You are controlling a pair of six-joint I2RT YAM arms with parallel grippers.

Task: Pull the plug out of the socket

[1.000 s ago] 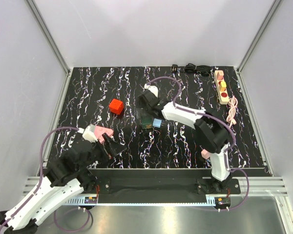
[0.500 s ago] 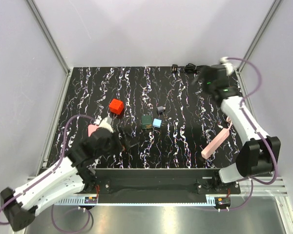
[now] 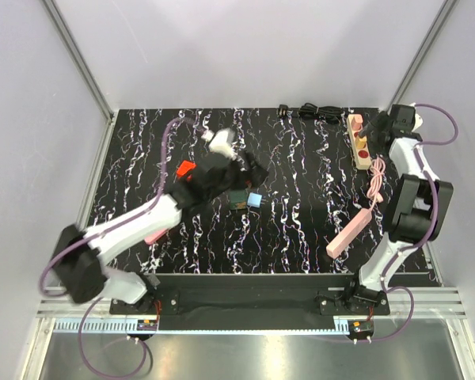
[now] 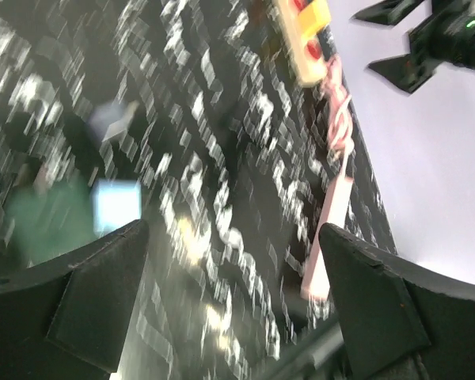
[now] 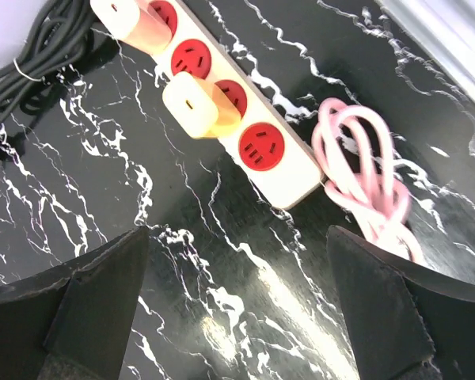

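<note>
Over the socket (image 5: 291, 180) holding two plugs (image 5: 191, 104), right gripper (image 5: 236, 261) gapes empty; left gripper (image 4: 233, 237) elsewhere gapes too.

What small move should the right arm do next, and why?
Probably advance the right gripper toward the pale yellow plug until its open jaws straddle it. That plug sits in the socket, nearer to the gripper than the peach plug, and the jaws stand wide with nothing between them.

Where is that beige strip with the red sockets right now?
In the top view the socket lies at the far right corner, between the black cable and the coiled pink cable.
</note>
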